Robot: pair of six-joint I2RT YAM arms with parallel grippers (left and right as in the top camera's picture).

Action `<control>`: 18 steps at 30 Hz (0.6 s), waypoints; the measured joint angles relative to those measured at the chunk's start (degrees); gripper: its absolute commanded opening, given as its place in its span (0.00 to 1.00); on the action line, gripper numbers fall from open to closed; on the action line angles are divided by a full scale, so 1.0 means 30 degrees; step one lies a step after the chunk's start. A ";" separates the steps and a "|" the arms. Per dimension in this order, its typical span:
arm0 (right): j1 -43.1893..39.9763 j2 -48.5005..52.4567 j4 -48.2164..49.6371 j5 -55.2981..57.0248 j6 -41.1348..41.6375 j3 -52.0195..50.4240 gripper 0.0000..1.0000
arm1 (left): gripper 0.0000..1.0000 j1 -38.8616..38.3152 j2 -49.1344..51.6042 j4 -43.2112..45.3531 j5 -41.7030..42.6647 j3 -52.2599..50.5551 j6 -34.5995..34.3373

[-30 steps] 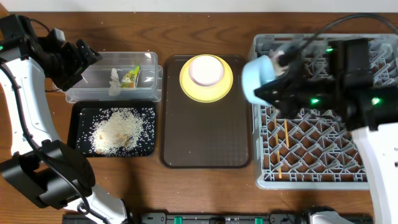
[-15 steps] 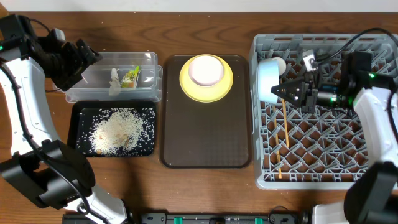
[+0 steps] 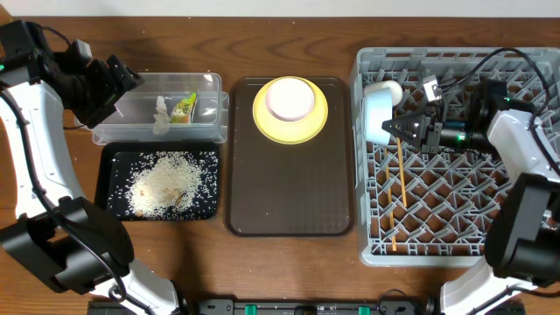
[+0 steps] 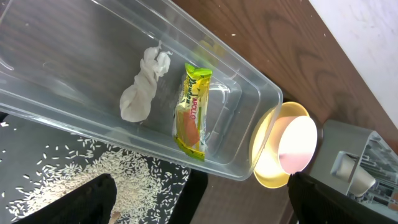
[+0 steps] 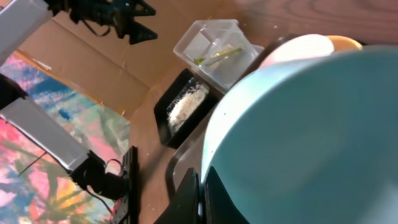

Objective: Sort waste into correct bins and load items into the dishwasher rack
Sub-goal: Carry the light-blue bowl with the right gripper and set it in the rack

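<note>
My right gripper (image 3: pixel 406 129) is shut on the rim of the light blue bowl (image 3: pixel 376 112), which stands on edge in the left part of the grey dishwasher rack (image 3: pixel 455 249). In the right wrist view the bowl (image 5: pixel 311 124) fills the right half of the frame, its rim pinched between the fingers (image 5: pixel 200 194). The white cup (image 3: pixel 391 90) lies just behind the bowl. Two chopsticks (image 3: pixel 401 179) lie in the rack. The white bowl (image 3: pixel 290 98) sits on the yellow plate (image 3: pixel 302 129). My left gripper (image 3: pixel 112 87) is open and empty above the clear tub (image 3: pixel 206 83), which holds the tissue (image 4: pixel 144 87) and the wrapper (image 4: pixel 191 115).
The black tray (image 3: pixel 114 188) in front of the tub holds the rice scraps (image 3: pixel 166 184). The plate rests at the back of the dark brown serving tray (image 3: pixel 289 192) between the bins and the rack. Bare wood lies along the front edge.
My right gripper has carried the blue bowl down and to the right, from above the rack's left edge into the rack. The left arm has not moved.
</note>
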 measured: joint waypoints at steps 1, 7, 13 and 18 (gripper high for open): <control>-0.0160 0.0073 -0.0022 0.0051 -0.0022 0.0000 0.01 | 0.91 0.0000 0.0000 0.0000 0.0000 0.0000 0.0000; -0.0882 0.0087 -0.0699 0.0546 -0.0095 0.0000 0.04 | 0.91 0.0000 0.0000 0.0000 0.0000 0.0000 0.0000; -0.2171 0.0087 -0.1282 0.1020 0.0430 -0.0022 0.28 | 0.91 0.0000 0.0000 -0.0007 0.0007 0.0000 -0.0007; -0.3650 0.0087 -0.1202 0.1268 0.1231 -0.0029 0.31 | 0.91 0.0000 0.0000 -0.0007 0.0000 0.0000 0.0000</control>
